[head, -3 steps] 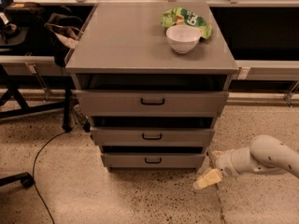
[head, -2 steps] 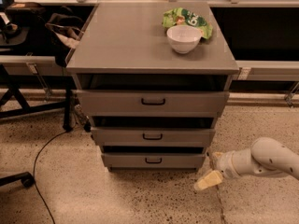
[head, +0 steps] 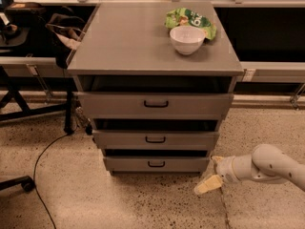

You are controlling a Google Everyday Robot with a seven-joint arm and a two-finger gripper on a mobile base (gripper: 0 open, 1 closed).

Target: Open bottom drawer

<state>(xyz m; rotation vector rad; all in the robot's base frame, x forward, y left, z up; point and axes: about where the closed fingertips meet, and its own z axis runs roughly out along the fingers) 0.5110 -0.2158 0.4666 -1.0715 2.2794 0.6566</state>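
The grey cabinet has three drawers stacked. The bottom drawer [head: 128, 164] has the shortest front and a small black bar handle [head: 156, 164]. A dark gap shows above its front, as with the two drawers above it. My gripper [head: 212, 172] is low at the cabinet's right front corner, just right of the bottom drawer's front and apart from the handle. Its pale yellow fingers [head: 208, 185] are spread open and hold nothing. The white arm [head: 267, 166] comes in from the right edge.
A white bowl [head: 187, 39] and a green snack bag [head: 190, 18] sit on the cabinet top [head: 133, 42]. A black cable [head: 45, 151] runs over the speckled floor at left, near a chair base [head: 16, 182]. A desk and a bag stand at the back left.
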